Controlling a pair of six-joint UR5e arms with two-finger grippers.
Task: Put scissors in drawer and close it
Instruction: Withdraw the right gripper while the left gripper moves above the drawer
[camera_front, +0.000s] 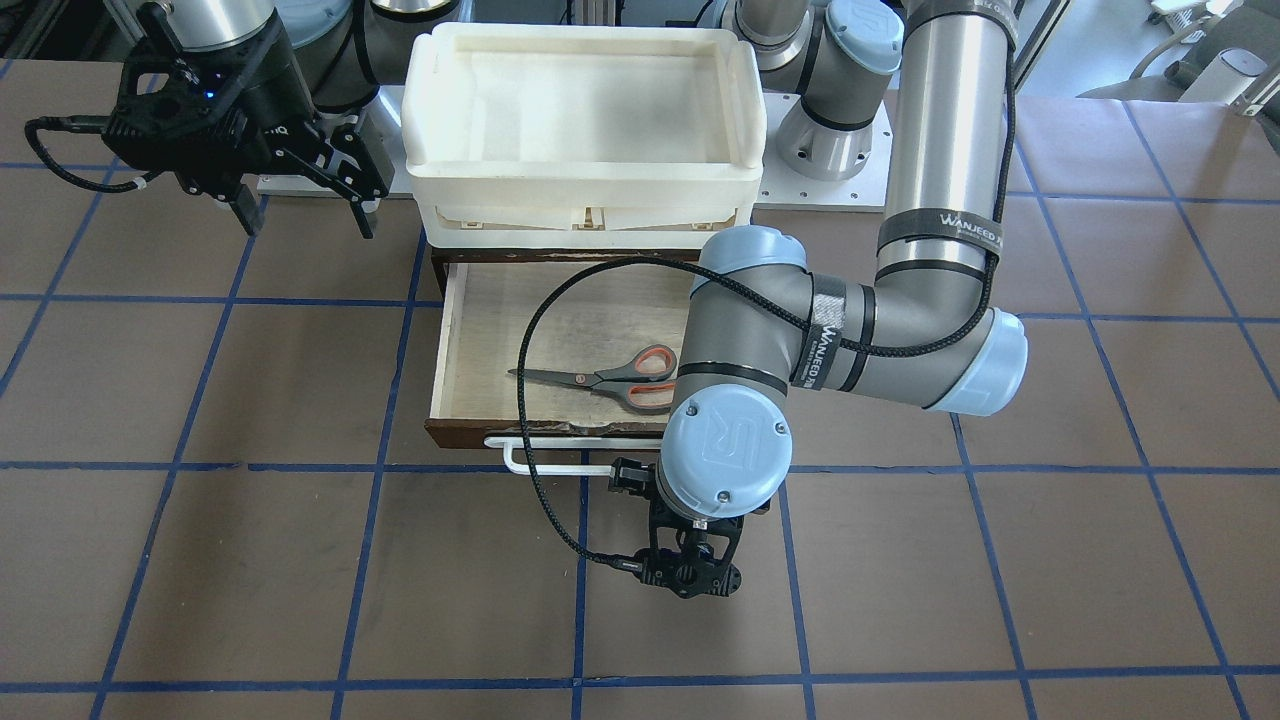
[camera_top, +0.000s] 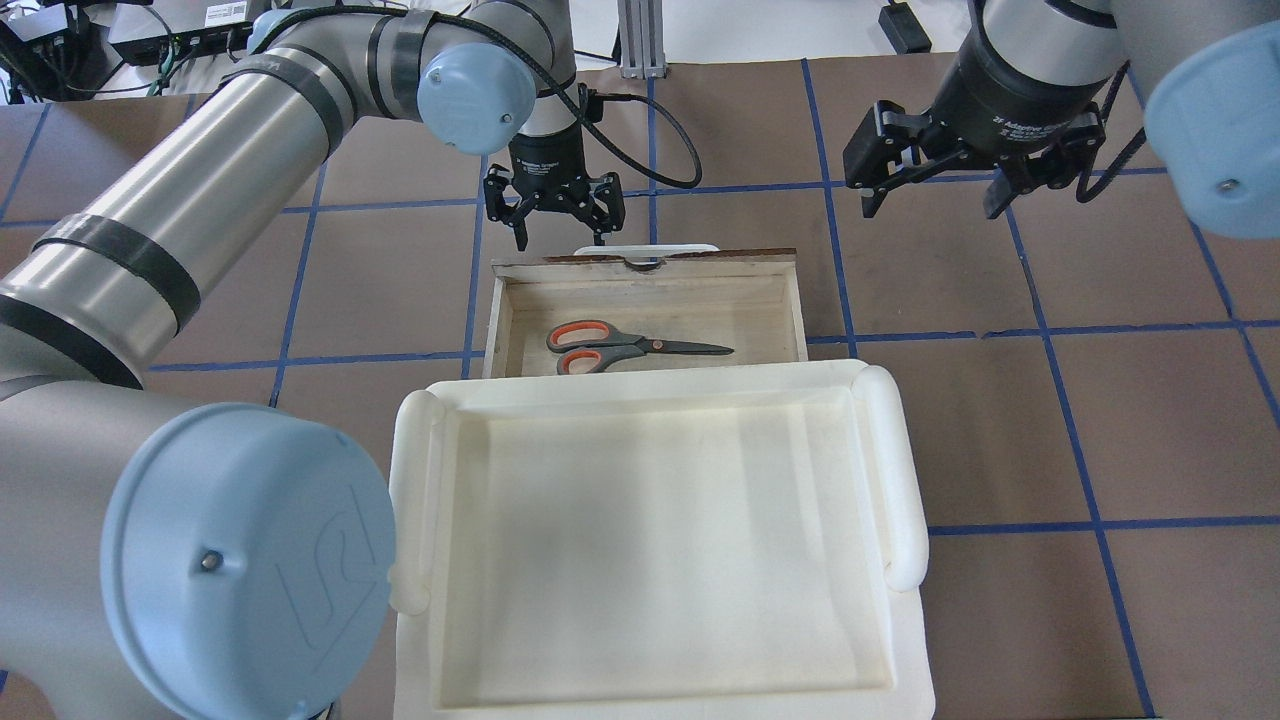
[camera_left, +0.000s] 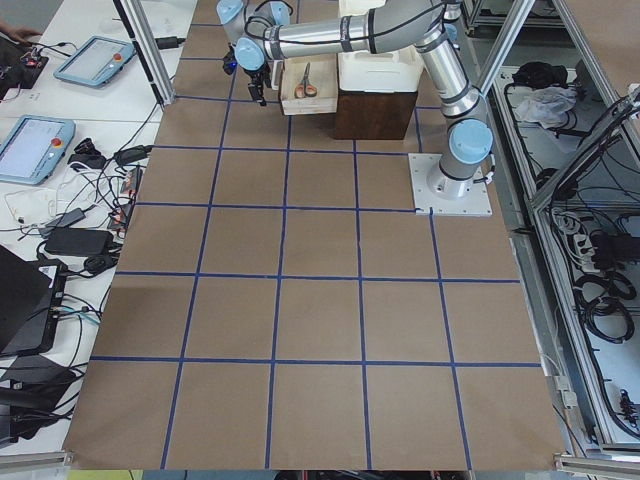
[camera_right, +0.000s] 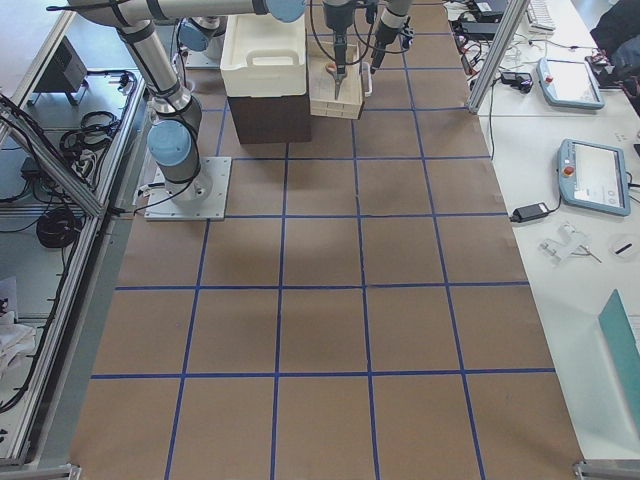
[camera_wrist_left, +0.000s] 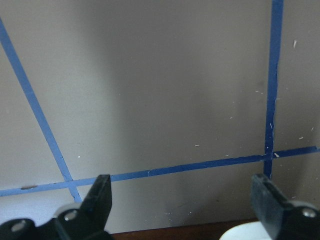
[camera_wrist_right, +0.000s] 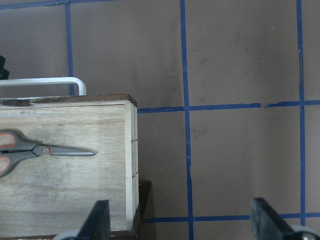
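Flat on the pale plywood floor of the drawer (camera_top: 497, 320), the scissors (camera_top: 630, 347): blades closed and pointing toward the table's right end, orange-lined handles toward its left end. Touched by neither hand.

Drawer pulled out and open toward the operators' edge of the table (camera_top: 1100, 400). Back part tucked under the white tray (camera_top: 905, 470), itself on top of a dark brown cabinet (camera_left: 375, 115) midway along the robot's edge. On the operators' side of the drawer, the dark front board with its white bar handle (camera_top: 647, 247).

Just past that front board, on the operators' side, the left hand (camera_top: 562, 240), pointing down over the handle's left end. Fingers spread wide, empty. Through the left wrist camera, only brown table and blue tape lines (camera_wrist_left: 160, 170) between the two fingertips (camera_wrist_left: 102, 187), plus a strip of the dark front and a corner of the white handle at the lower margin. Whether in contact with the handle: cannot tell.

Off toward the table's right end, apart from the drawer and raised above the table, the right hand (camera_top: 930, 210), likewise spread wide and empty. Through the right wrist camera, the drawer's right front corner, the bend of the handle and the scissors' blade tips, all off to one side of the fingers.
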